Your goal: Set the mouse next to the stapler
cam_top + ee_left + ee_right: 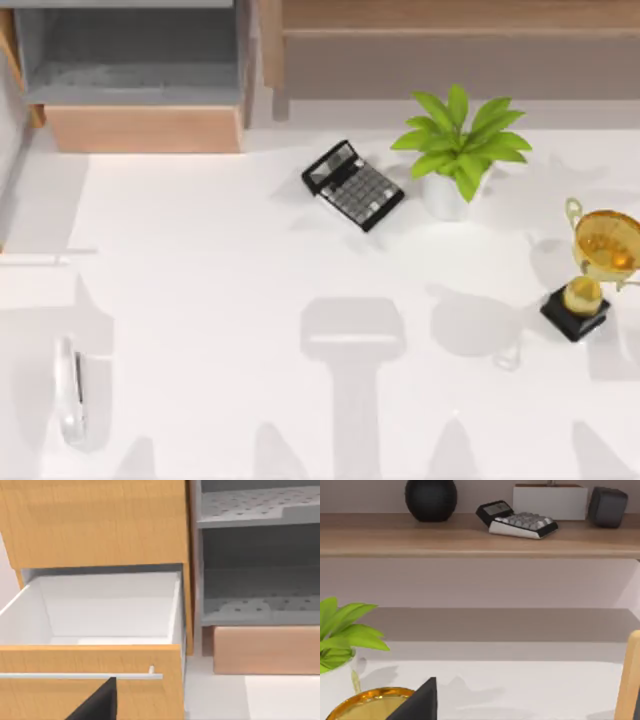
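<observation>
Top view: the white stapler lies lengthwise close to the worktop's left edge, towards its near edge, with nothing touching it. Bare white surface spreads to the stapler's right across the whole middle of the worktop. The black-and-grey calculator sits at a slant well apart, near the far edge, with the potted plant just beside it. The gold trophy stands on its black base by the right edge.

Left wrist view: a dark wedge of the left hand shows before the wooden drawer, which is pulled out ahead of it, white inside, with a pale bar handle across its front. Grey shelves stand beside the drawer. Whether this hand is open or closed cannot be told.

Right wrist view: the right hand shows as the same dark wedge, with the trophy's gold rim just before it and the plant's leaves a little farther off. Open worktop runs ahead to a wooden shelf carrying a black vase, a keyed device, a white box and a dark cube. Its grip cannot be told either.
</observation>
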You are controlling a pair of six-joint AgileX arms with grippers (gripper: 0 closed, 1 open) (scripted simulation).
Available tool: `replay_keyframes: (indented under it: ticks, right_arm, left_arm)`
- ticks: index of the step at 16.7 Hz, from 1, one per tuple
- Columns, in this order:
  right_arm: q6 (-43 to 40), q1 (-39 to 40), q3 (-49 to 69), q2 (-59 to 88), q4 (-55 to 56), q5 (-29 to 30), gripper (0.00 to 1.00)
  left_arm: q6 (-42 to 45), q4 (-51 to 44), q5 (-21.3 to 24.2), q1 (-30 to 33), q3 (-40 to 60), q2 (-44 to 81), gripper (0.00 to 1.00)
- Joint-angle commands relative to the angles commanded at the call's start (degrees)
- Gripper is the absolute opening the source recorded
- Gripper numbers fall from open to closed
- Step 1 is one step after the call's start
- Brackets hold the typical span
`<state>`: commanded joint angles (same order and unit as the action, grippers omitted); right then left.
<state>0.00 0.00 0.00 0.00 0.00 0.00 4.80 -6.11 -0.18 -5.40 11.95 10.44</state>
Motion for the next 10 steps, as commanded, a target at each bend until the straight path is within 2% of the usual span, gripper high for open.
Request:
replay_keyframes:
  ticks: [4, 10]
  right_arm:
    - [0.00, 0.00, 0.00, 0.00, 0.00, 0.00, 1.00]
    - [0.00, 0.00, 0.00, 0.00, 0.00, 0.00, 1.00]
  left_arm:
    - [6.22, -10.41, -0.20, -5.86, 17.66, 17.87, 1.00]
    - [15.51, -30.12, 0.09, -11.82, 50.28, 57.02, 1.00]
